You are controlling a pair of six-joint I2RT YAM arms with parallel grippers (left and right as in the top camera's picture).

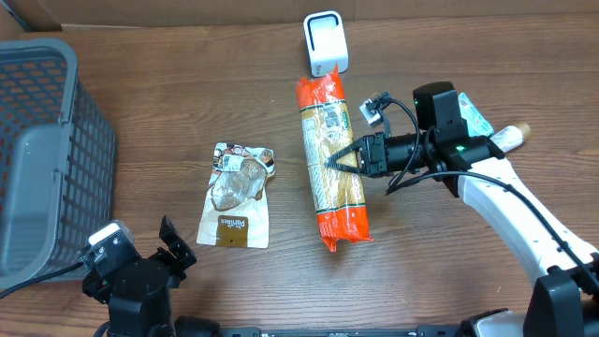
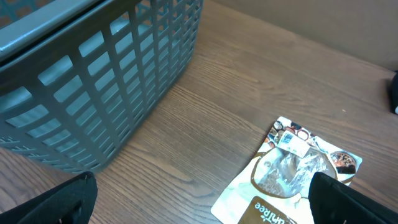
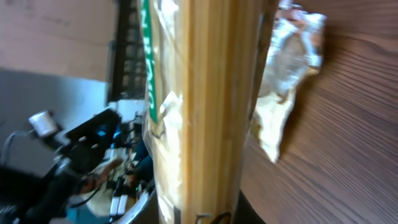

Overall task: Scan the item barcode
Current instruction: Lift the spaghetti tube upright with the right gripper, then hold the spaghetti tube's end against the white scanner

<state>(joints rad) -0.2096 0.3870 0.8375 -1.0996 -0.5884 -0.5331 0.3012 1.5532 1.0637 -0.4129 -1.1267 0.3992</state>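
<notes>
Orange ends and yellow sticks in the middle: that is the long pasta pack (image 1: 334, 197). It is held up above the brown wood table (image 1: 168, 84) in the middle of the overhead view, running from top to bottom. The right claw (image 1: 341, 161) reaches in from the right side of the frame. It is almost closed and pinches the pack near the middle of its width, about halfway along. In the right wrist camera the pack fills the middle of the view (so close that it looks blurry). The white scanner (image 1: 325, 42) stands at the top middle, right at the pack's top end. I cannot tell if the two touch. A small white and brown snack pouch (image 1: 239, 195) lies to the left of the pack, apart from it. A grey basket (image 1: 37, 150) sits at the left edge. The left claw (image 1: 176, 245) is at the bottom left, spread wide and holding nothing. Its own camera looks at the basket and the pouch.
</notes>
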